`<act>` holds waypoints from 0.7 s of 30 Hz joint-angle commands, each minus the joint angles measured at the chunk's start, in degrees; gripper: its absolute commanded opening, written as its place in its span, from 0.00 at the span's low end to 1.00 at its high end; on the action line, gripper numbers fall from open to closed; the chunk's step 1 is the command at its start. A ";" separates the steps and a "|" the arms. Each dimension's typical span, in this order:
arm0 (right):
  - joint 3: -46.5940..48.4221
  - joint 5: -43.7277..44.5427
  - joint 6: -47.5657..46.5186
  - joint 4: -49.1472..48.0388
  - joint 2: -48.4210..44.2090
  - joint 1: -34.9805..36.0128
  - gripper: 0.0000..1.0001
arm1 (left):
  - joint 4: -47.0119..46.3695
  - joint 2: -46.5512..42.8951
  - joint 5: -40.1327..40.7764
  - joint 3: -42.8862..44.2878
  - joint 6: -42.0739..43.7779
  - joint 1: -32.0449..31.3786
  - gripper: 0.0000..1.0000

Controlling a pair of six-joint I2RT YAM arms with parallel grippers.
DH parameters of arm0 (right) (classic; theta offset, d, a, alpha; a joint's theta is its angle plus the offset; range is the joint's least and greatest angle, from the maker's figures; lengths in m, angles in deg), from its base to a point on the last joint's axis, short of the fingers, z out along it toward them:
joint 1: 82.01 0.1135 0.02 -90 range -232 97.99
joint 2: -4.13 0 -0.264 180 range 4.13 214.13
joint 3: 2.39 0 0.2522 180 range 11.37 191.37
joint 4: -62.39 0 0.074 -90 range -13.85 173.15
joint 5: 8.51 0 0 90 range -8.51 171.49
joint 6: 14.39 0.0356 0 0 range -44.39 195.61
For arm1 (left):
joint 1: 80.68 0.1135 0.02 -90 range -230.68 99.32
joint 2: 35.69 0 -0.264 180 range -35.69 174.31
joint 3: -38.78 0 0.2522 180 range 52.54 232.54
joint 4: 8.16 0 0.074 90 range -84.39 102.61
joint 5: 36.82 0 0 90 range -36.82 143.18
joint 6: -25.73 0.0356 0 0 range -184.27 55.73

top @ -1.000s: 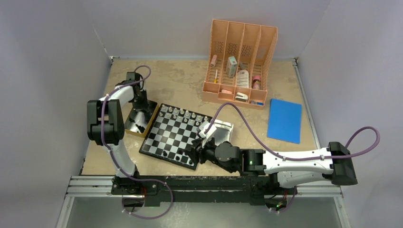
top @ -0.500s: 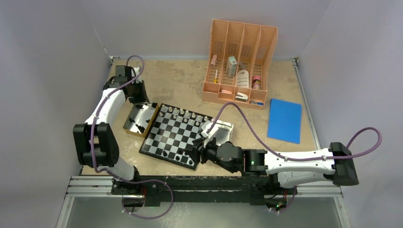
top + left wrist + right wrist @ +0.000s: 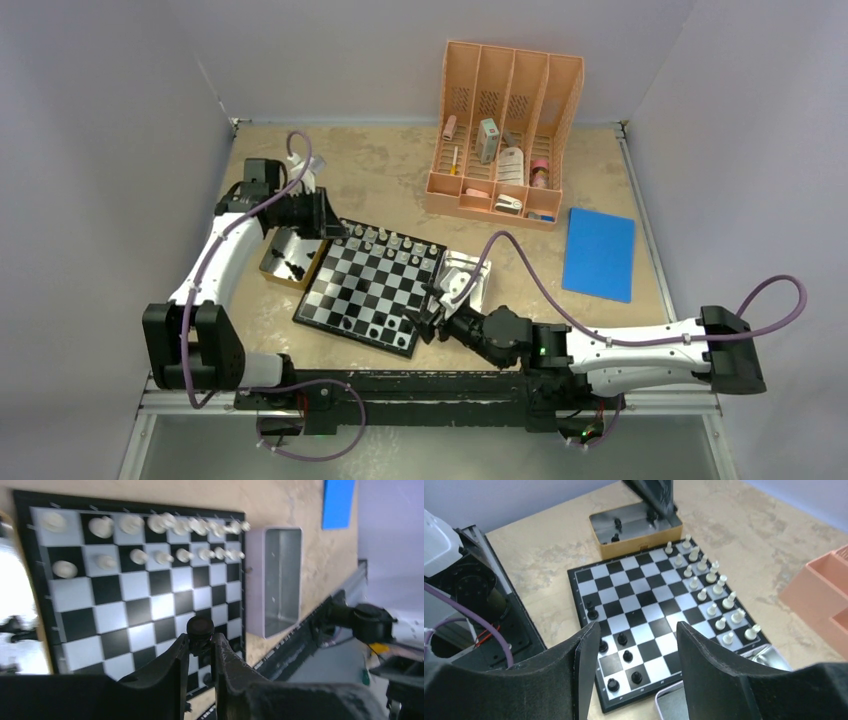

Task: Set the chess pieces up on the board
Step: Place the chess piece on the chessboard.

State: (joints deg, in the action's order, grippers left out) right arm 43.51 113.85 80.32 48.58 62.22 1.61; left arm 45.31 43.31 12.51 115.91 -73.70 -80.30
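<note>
Moved: left gripper (image 3: 322, 213) has swung from over the gold-sided tray (image 3: 275, 268) to the far left corner of the board (image 3: 370, 285); right gripper (image 3: 428, 322) has drawn back a little at the near right corner and spread wider.
Table (image 3: 380, 170): tan and mottled, carrying everything.
File organiser (image 3: 505, 130): peach, at the far side, small items in its slots.
Board position: centre of the table, set at an angle, between the tray on its left and a silver tin (image 3: 465, 275) just beside its right edge.
Blue pad (image 3: 598, 253): flat, well right of the board.
Left gripper state: clenched on one black piece (image 3: 200, 626), pinched at the fingertips above the board.
Right gripper state: released, nothing between its fingers.
White pieces (image 3: 385, 243): two rows along the far edge.
Black pieces (image 3: 627, 656): six standing on the near rows, a few more in the tray.
</note>
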 commanded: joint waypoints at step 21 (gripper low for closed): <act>10.32 -12.26 -38.45 7.89 4.49 -2.75 0.71 | 1.72 -14.65 -25.00 -8.94 -1.56 -13.69 0.03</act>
State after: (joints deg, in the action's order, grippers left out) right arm 51.75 104.98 50.16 55.23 69.28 -0.73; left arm 47.19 29.80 -5.96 107.87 -75.82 -93.47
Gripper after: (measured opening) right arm 0.725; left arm 0.187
